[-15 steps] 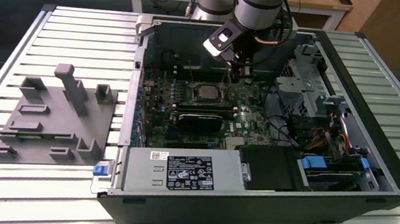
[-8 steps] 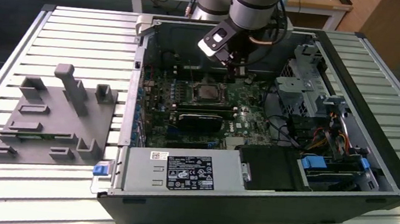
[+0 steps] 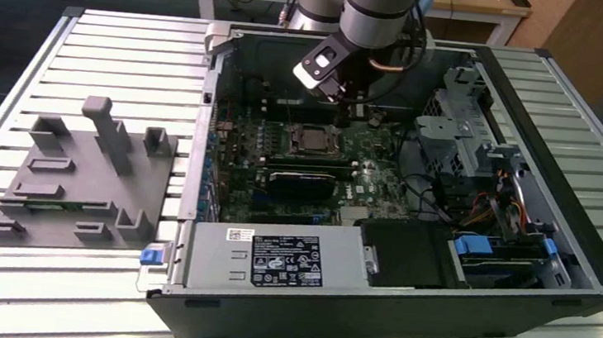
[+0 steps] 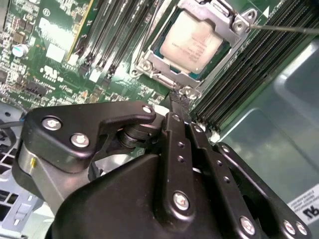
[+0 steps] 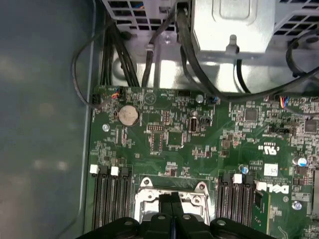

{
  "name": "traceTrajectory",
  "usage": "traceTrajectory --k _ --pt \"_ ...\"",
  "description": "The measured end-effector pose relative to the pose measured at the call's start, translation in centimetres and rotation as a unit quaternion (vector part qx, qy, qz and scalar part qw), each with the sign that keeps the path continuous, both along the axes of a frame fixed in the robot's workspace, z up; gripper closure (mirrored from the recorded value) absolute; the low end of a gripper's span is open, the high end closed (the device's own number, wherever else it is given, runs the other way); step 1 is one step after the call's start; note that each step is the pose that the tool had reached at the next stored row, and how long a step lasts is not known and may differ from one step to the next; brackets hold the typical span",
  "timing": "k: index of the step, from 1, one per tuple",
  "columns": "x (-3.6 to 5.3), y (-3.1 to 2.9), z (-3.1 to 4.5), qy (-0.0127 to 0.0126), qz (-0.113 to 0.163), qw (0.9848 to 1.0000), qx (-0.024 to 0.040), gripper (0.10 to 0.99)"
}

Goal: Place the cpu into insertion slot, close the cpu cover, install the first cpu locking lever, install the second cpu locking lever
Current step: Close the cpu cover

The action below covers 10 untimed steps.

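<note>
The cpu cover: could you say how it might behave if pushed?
The cpu cover looks like thin sheet metal, probably light yet stiff. Lying flat around the cpu, it seems unlikely to tip. Its smooth face may be slippery.

cpu (image 4: 192, 42) in insertion slot (image 3: 294, 138) | cpu cover (image 4: 169, 69) on it | memory slots (image 4: 109, 35) either side

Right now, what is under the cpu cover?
The cpu, its pale metal face showing through the cut-out. The cpu cover overlaps its edges, so those and anything beneath it are hidden.
</note>
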<state>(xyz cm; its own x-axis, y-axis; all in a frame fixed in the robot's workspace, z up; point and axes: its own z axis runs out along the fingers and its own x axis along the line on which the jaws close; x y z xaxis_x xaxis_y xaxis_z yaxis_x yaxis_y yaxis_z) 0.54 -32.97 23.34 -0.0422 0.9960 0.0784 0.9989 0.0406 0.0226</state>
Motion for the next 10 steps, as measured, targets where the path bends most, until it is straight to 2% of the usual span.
traceTrajectory --k 7,10 --pt "-1.37 0.01 -0.33 0.0001 0.0 1.0 0.0001 0.965" --pt "-1.46 -0.08 -0.78 0.0034 0.0 1.0 0.0 0.965"
